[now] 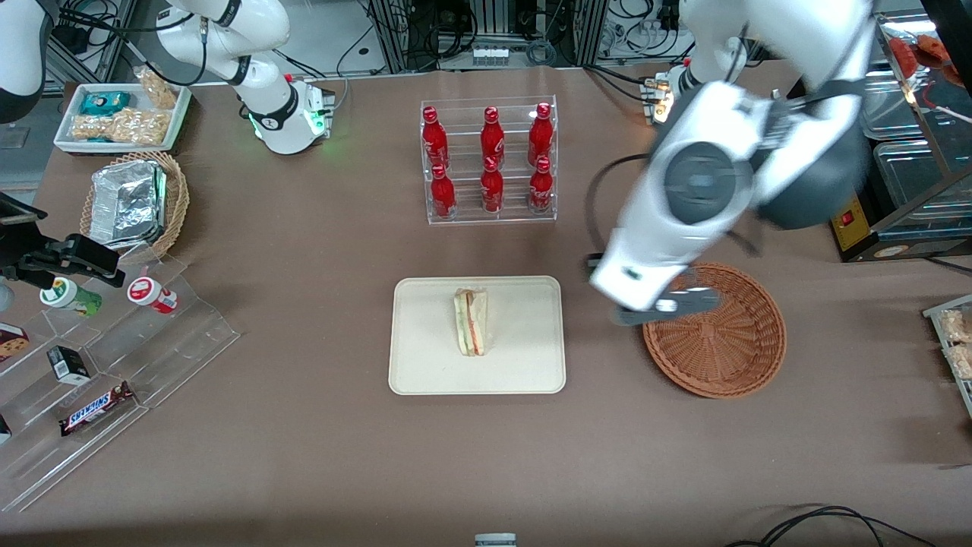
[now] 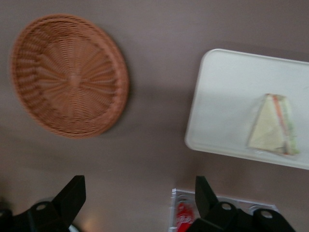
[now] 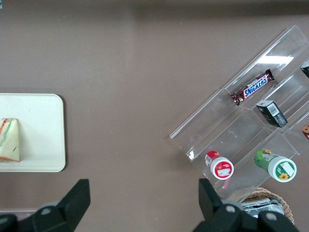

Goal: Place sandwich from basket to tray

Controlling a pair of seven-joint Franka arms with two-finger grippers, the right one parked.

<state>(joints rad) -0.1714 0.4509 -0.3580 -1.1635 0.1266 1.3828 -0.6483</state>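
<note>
1. Front view: the sandwich point(image 1: 471, 321) is seen lying on the tray point(image 1: 425, 365), near its middle, long axis running toward and away from the front camera.
2. The basket point(image 1: 729, 357) is seen with nothing in it, beside the tray, toward the working arm's end of the table.
3. The gripper point(image 1: 668, 304) is held above the basket's rim on the tray side; the sandwich lies sideways from it, toward the parked arm's end.
4. In the left wrist view the gripper point(image 2: 140, 198) fingers are spread wide apart; nothing is held or touched.
5. The task is judged done; no grasp or placement is judged left.
</note>
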